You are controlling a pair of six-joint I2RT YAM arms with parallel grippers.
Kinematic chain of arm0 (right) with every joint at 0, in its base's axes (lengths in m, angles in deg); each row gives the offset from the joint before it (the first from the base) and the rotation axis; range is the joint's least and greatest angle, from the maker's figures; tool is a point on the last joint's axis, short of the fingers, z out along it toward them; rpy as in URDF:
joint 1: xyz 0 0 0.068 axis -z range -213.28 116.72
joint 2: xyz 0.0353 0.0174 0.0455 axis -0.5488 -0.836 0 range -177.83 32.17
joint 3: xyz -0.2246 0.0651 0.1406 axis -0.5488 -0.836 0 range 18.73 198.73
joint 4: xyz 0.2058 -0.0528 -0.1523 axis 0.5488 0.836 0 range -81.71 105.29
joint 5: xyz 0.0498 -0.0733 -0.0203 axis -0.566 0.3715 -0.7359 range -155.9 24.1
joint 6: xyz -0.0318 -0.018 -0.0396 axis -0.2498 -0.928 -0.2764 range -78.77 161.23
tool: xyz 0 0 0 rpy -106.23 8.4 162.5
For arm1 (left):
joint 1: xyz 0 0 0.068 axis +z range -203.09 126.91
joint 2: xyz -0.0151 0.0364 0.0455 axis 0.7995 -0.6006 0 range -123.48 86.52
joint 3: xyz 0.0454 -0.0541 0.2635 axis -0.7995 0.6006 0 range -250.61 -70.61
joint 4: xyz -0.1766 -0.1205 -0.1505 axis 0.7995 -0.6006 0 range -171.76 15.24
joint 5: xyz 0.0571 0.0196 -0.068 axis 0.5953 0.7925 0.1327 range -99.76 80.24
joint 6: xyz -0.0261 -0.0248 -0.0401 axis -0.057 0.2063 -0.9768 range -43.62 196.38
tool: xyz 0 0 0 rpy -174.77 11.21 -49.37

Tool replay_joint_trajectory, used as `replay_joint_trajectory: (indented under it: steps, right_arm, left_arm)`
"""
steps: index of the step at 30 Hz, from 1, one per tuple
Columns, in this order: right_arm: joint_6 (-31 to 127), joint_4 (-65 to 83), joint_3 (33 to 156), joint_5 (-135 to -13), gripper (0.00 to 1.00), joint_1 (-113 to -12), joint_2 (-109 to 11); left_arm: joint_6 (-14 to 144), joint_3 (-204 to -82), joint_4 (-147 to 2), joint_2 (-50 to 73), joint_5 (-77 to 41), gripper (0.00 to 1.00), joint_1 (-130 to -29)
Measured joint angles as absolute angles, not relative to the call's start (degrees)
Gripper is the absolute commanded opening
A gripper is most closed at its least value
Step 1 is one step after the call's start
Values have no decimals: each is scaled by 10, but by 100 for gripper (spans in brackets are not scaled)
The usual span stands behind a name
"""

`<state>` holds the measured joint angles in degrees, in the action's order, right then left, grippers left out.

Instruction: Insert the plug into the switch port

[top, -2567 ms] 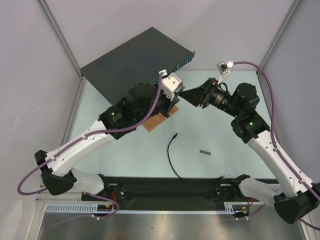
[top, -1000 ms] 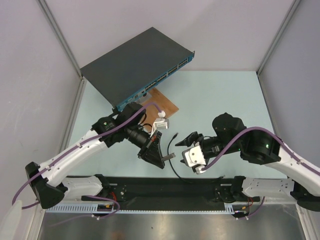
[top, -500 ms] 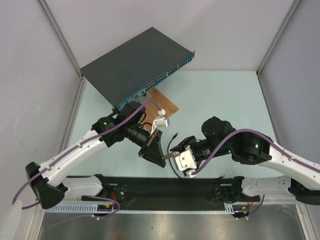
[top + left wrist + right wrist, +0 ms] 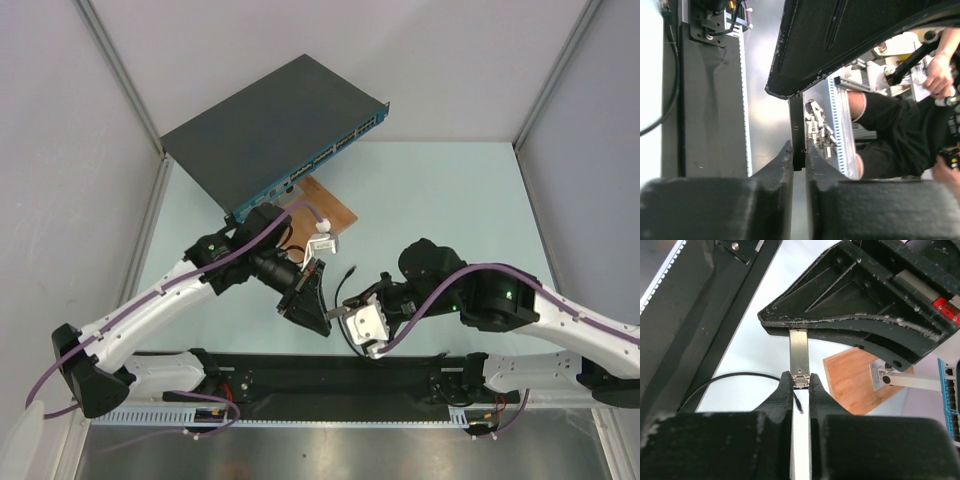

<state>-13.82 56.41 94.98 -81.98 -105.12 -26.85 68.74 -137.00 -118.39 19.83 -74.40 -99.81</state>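
Jaws first, since that's what I'm staring at: my left gripper (image 4: 798, 147) is easing open to a narrow slit on one end of a short grey metal piece (image 4: 799, 352), and my right gripper (image 4: 800, 381) is pinching the other end of that same strip, its jaws even narrower. So both of my grippers are at one little strip, tip to tip, well above the table (image 4: 450, 200) right in front of my bases. In the left wrist view the strip is showing edge-on as a thin dark sliver between my fingers (image 4: 782, 160). Neither gripper is touching the plug (image 4: 350, 270). It's lying on the table at the end of the black cable (image 4: 340, 330), just beyond my two grippers and near the wooden board (image 4: 330, 208). It's sitting well apart from the switch port (image 4: 330, 150), which is up in the teal front strip of the dark switch box (image 4: 260, 120) at the far left. Counting what I'm seeing: two grippers, one metal piece, one cable with one plug, one board, one switch box, and a long row of ports that are too small for me to count.
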Motion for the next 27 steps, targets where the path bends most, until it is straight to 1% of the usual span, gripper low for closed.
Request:
replay_joint_trajectory:
  steps: [1, 2, 3, 4, 6, 9, 12, 14, 15, 18, 23, 27]
  right_arm:
    - [-136, 563, 949, -817, 0, -1051, -269]
    - [-134, 561, 948, -813, 0, -1051, -268]
    - [-129, 557, 947, -811, 0, -1050, -269]
    - [-122, 554, 946, -808, 0, -1047, -268]
    - [-106, 547, 945, -806, 0, -1030, -268]
    - [-67, 535, 945, -803, 0, -982, -267]
    - [-10, 525, 945, -810, 0, -901, -268]
    - [27, 517, 946, -822, 0, -842, -268]
    - [48, 511, 946, -826, 0, -810, -269]
    - [106, 496, 953, -846, 0, -719, -280]
    - [194, 453, 972, -879, 0, -593, -322]
    - [240, 419, 972, -883, 0, -544, -357]
  left_arm:
    - [689, -1370, -1183, 198, -742, 60, -998]
    - [692, -1370, -1182, 198, -741, 70, -996]
    - [689, -1371, -1183, 198, -738, 81, -995]
    - [694, -1375, -1188, 197, -733, 86, -990]
    - [707, -1398, -1210, 189, -722, 89, -976]
    - [735, -1479, -1248, 161, -704, 91, -943]
    - [744, -1573, -1254, 146, -688, 94, -884]
    - [732, -1605, -1231, 156, -681, 97, -831]
    - [721, -1609, -1210, 168, -677, 100, -800]
    - [663, -1599, -1137, 220, -666, 100, -691]
    - [534, -1530, -1020, 319, -670, 100, -508]
    - [437, -1431, -951, 384, -679, 100, -383]
